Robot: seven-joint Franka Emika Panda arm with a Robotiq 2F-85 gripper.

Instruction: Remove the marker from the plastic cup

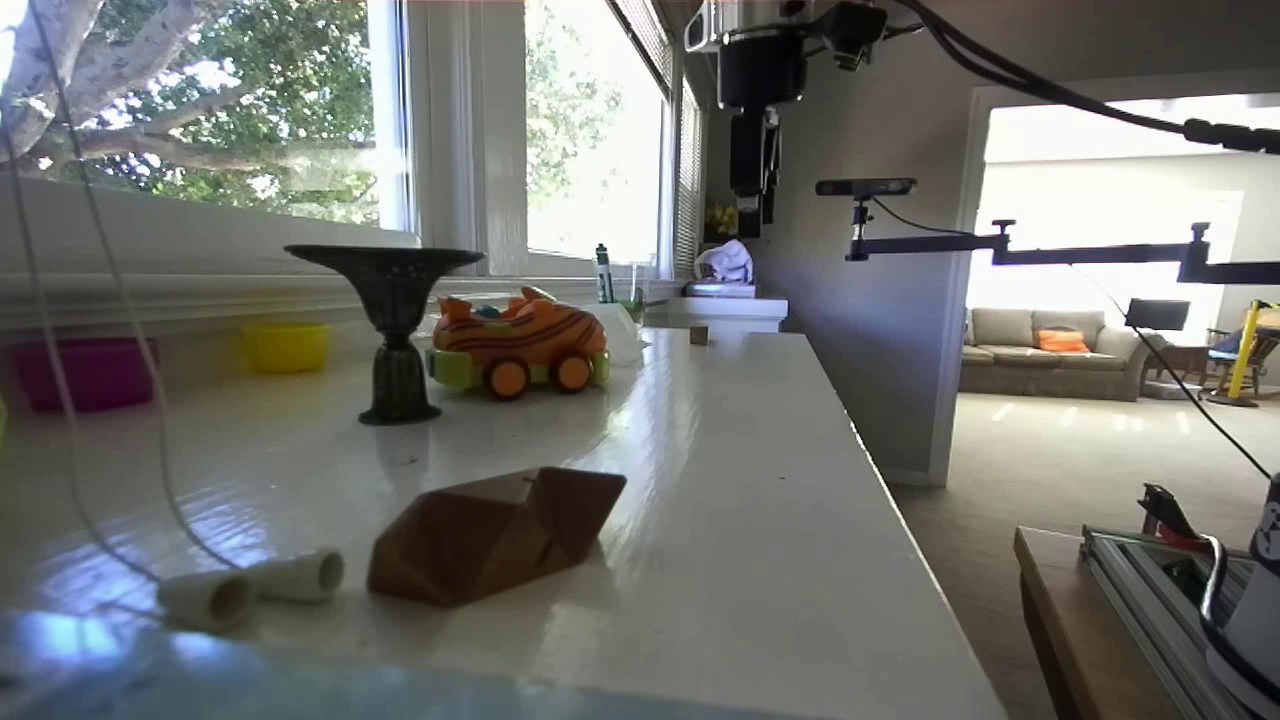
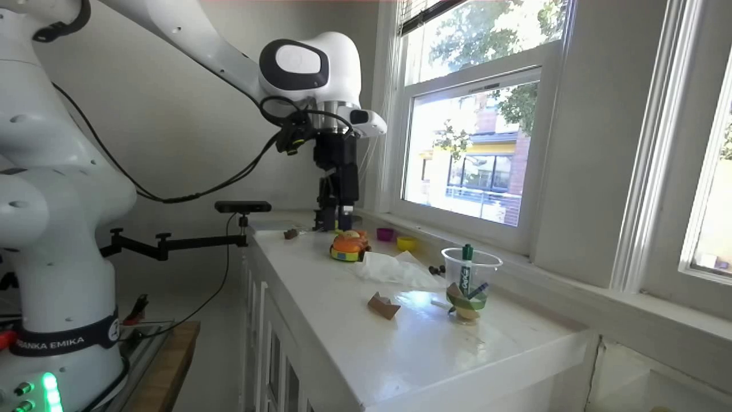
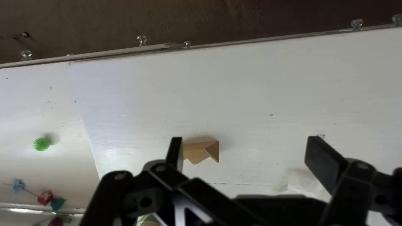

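white counter [image 2: 400, 352] | on it: plastic cup [image 2: 484, 274] | toy car [image 2: 350, 246] | stand [image 1: 398, 375] | paper [image 2: 394, 270] | yellow bowl [image 2: 406, 244]

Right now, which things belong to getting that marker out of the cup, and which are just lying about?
Part of the job:
green-capped marker
clear plastic cup holding it
open gripper, the robot's hand

Just lying about:
orange toy car
black stand
yellow bowl
pink bowl
crumpled white sheet
brown block

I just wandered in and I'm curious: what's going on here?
A robot arm is meant to take the green-capped marker out of the clear plastic cup. At this moment it is handling nothing: its end effector hangs open above the white counter, apart from the cup. The marker stands in the cup, not yet removed.
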